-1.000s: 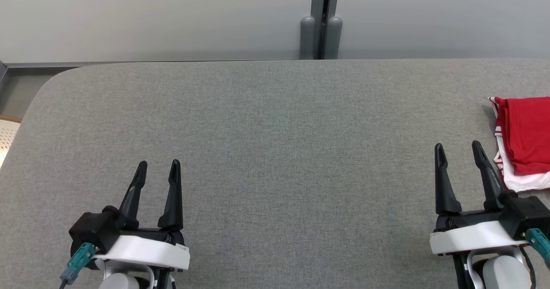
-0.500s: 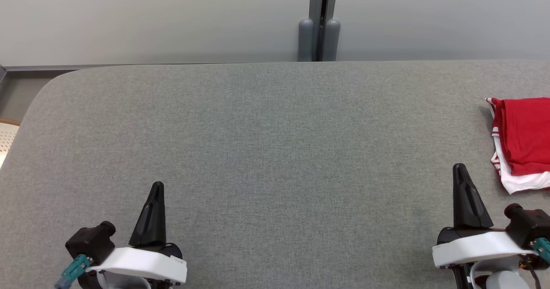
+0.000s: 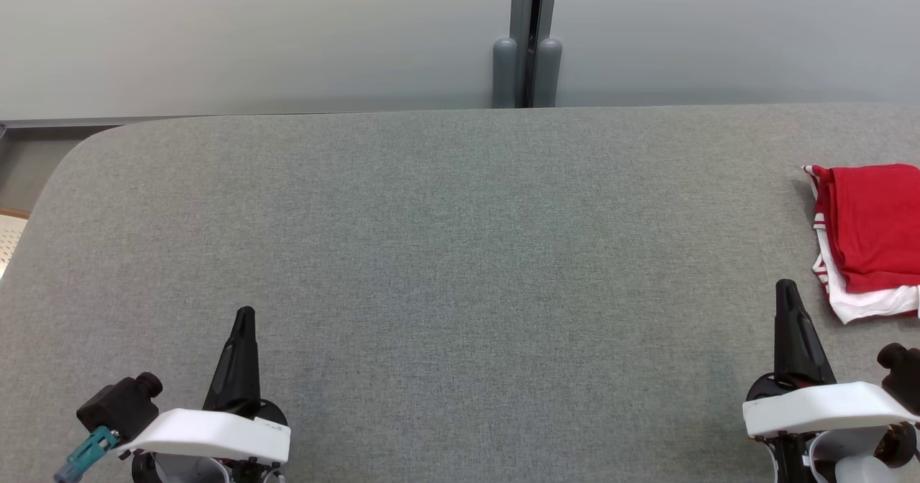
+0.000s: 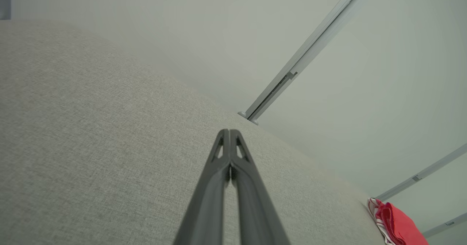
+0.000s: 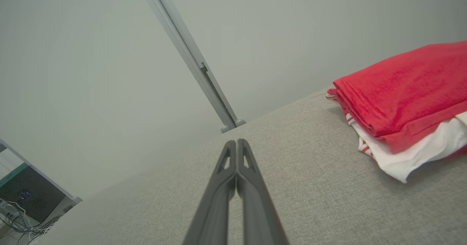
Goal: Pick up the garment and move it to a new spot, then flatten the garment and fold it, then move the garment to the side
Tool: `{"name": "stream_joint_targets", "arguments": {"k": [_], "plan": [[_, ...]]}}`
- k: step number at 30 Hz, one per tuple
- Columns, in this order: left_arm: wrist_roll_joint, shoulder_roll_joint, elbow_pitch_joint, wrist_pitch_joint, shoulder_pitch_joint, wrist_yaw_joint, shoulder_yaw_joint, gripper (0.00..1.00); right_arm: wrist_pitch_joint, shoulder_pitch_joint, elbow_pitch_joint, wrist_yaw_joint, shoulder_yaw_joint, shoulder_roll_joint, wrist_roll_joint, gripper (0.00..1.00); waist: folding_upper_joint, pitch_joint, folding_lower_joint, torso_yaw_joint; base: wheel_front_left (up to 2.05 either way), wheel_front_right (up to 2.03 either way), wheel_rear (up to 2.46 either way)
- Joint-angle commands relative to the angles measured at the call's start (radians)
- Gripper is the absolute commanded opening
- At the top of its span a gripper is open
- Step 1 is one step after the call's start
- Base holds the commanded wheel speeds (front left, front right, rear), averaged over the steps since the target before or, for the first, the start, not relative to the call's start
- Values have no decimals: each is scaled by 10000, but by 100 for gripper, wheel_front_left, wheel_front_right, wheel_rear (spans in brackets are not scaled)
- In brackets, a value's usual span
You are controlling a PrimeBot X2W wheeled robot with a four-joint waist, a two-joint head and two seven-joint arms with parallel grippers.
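The left gripper (image 3: 244, 315) is clenched, its two dark fingers pressed together tip to tip, and it sits over the near part of the grey table (image 3: 460, 253). The right gripper (image 3: 785, 287) is clenched the same way, gripping no cloth. The garment (image 3: 870, 224), a folded red and white bundle, lies on the table just ahead of the right gripper and to its right, apart from the fingertips, and it runs out past the right border of the head view. From the left gripper it is well off to the right, across the whole stretch of table. Between the two grippers and ahead of both, the table lies open up to its far edge, which runs straight below the pale wall (image 3: 251, 30). Ahead and left of the left gripper the table's corner curves round, and its left edge runs back on that gripper's left. A grey post (image 3: 527, 37) stands behind the far edge, ahead between the grippers.
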Motion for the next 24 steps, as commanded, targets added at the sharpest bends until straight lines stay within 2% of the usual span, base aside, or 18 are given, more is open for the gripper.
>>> {"name": "stream_joint_targets", "arguments": {"k": [1,24], "plan": [[-334,88,-127,68,-309,-26,94,0,96,-176,-129,2,-59,-39,417,0,0,-11,0,-10,0,0,0],[-3019,166,-97,806,-401,-112,466,0,897,-199,-68,1,-328,-52,3616,0,0,-182,0,-167,0,0,0]]}}
